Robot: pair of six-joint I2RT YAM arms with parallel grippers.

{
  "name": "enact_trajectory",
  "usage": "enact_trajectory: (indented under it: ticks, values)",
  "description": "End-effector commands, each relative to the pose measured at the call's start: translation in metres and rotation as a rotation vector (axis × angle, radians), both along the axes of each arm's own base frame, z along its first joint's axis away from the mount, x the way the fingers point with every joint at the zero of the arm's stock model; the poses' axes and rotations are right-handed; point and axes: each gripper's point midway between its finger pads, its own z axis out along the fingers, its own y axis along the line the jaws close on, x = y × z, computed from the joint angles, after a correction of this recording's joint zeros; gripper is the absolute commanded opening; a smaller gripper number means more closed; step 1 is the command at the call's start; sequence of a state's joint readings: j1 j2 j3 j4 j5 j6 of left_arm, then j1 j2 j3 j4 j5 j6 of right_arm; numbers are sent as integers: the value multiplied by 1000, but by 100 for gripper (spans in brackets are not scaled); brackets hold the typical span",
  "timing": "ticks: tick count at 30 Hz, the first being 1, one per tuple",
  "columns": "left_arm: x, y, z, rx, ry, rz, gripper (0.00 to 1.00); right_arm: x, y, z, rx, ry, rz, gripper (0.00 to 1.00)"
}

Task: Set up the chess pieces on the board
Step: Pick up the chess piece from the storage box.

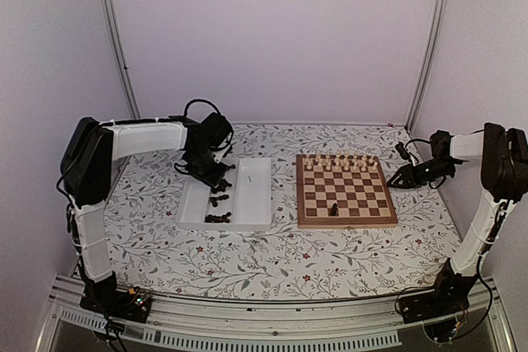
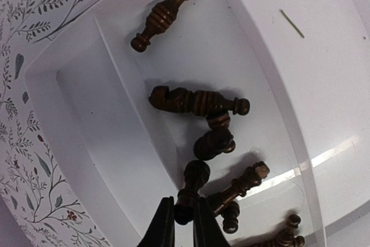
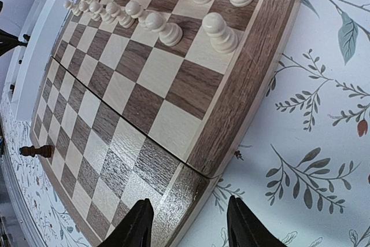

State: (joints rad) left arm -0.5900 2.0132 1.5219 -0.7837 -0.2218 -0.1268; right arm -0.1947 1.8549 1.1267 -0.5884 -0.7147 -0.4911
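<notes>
The wooden chessboard lies right of centre, with pale pieces along its far rows and one dark piece near its front. Several dark chess pieces lie in the white tray. My left gripper is down in the tray's middle compartment, shut on the base of a dark pawn. My right gripper is open and empty, hovering at the board's right edge. The lone dark piece also shows in the right wrist view.
The tray has three compartments; more dark pieces lie at its near end. A floral cloth covers the table. Pale walls with metal posts enclose the back and sides.
</notes>
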Motion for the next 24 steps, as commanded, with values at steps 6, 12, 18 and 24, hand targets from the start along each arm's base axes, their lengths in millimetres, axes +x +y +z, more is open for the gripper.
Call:
enact_trajectory:
  ticks: [6, 12, 18, 24]
  values:
    - [-10, -14, 54, -37, -78, -21, 8, 5, 1, 4, 21, -5, 7, 47]
    - [-15, -46, 65, -61, -88, -84, 8, 4, 1, 4, 22, -2, 7, 47]
    - [-19, -96, 85, -117, -115, -174, 8, 4, 1, 4, 23, -3, 7, 47]
    - [-23, -134, 103, -197, -120, -239, 8, 1, 10, 16, 74, -19, 36, 47]
